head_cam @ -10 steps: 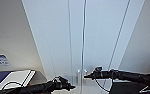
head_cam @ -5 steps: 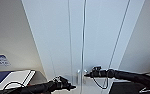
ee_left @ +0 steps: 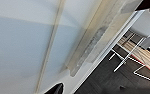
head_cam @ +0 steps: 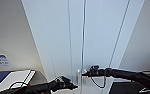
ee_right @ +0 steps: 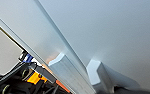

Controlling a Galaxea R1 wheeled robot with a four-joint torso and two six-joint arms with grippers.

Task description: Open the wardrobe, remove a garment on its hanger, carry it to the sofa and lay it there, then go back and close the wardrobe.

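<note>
The right gripper (head_cam: 85, 73) sits at the middle seam of the wardrobe (head_cam: 101, 37), its tip at the pair of small white handles (head_cam: 79, 76) low on the doors. In the right wrist view two pale handle blocks (ee_right: 66, 67) stand out from the door face right in front of the camera, so this gripper is very near them, likely placed to pull a door open. Whether it is spread or closed around a handle cannot be told.

The right arm (head_cam: 131, 75) reaches in from the right, nearly level and stretched forward, with a loop of cable hanging under its wrist.

The left gripper (head_cam: 73, 86) is lower and just left of the handles, close to the left door. How wide it is spread cannot be told either, nor whether it touches the door. The left wrist view looks along the door face, past a long vertical strip (ee_left: 91, 47) at the door edge, to dark floor and a thin white metal frame (ee_left: 131, 57) beyond. The left arm (head_cam: 36, 88) comes in low from the left, slightly raised toward the seam.

Both doors look shut or nearly so; a thin line runs down between them. The wardrobe stands directly ahead, white wall on either side. A white and blue bench (head_cam: 8, 78) is at the lower left.
</note>
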